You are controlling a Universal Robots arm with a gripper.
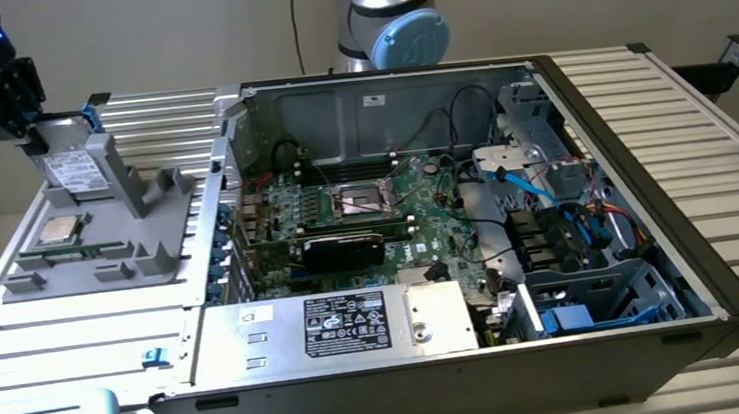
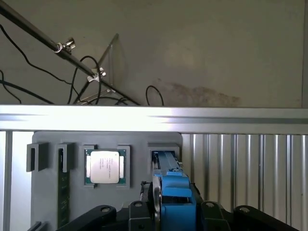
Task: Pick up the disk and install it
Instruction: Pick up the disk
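Silver-grey hard disk (image 1: 72,171) in blue plastic carrier, on end at far corner of grey holder (image 1: 145,247); black gripper (image 1: 31,134) above, clamped on top tab.

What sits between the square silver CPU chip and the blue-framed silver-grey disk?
Nothing loose: between the square silver CPU chip and the blue-framed disk runs bare grey plastic holder tray, seen in the wrist view.
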